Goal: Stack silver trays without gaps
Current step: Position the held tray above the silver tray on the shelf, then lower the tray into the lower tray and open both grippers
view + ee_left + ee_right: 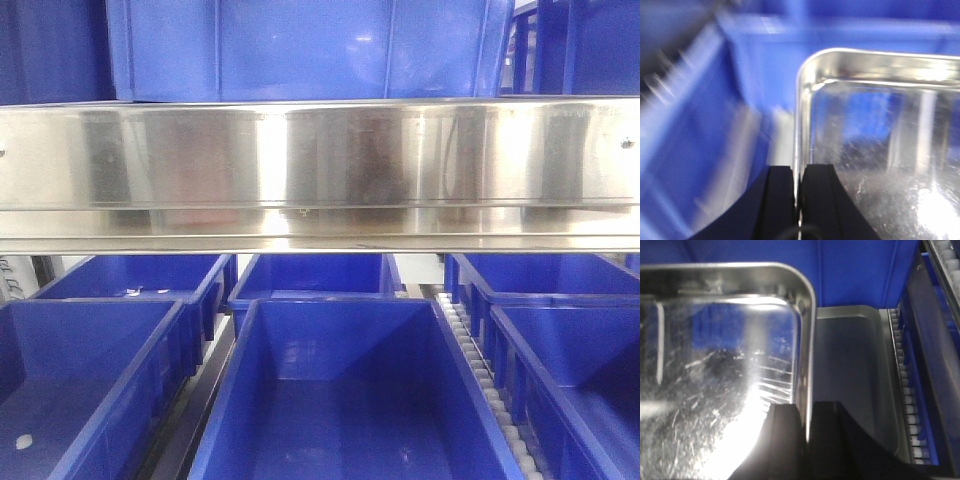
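Both arms on the load: left claw (799,172) pressed together on the thin rolled rim of a shallow, shiny stainless-steel tray (880,150) with rounded corners, rim running 6 to 12 o'clock in its wrist view; right claw (807,412) likewise pinching the opposite rim of what looks the same tray, blue plastic bin wall (855,270) behind at 12 o'clock. A second, duller steel tray (850,370) lies at 3 o'clock of the held one, just beside a white roller track (907,390). Judged stiff, light, slick: thin-rim pinches may let it pivot, so grip mid-rim both sides, keep level.
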Controlling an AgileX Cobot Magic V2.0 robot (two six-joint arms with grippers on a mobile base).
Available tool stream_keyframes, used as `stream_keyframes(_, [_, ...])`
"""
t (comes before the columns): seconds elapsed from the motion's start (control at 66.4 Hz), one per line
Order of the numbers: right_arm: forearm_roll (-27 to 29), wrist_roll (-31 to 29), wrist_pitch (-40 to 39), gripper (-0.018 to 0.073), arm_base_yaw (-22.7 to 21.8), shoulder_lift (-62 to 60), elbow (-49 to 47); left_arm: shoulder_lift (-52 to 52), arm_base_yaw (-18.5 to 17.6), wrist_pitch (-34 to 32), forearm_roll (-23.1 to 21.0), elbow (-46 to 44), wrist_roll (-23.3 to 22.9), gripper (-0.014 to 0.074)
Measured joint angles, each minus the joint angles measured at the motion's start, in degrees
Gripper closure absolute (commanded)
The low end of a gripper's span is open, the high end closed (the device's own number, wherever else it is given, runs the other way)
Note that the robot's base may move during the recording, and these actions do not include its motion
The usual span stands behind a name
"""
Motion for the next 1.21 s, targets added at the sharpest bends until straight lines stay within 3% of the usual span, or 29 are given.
stream_keyframes(0.226, [3.63,-5.42,-5.55,0.0563,-5.89,4.54,-2.66,3.15,8.25,-4.42,-10.93,-0.37,7.28,0.0614])
stream_keyframes(0.497, [14.93,-15.47,-6.58,0.0563,-13.92,12.31,-3.56,10.35,16.08,-11.30,-23.44,-0.77,17.67,0.0614])
stream_keyframes(0.934, [15.91,-17.27,-9.25,0.0564,-16.46,21.68,-3.65,21.51,21.12,-16.87,-29.16,-0.89,20.13,0.0614])
stream_keyframes(1.205, [16.52,-17.63,-10.63,0.0564,-16.50,23.20,-3.78,22.18,21.98,-17.10,-29.59,-0.97,21.15,0.0614])
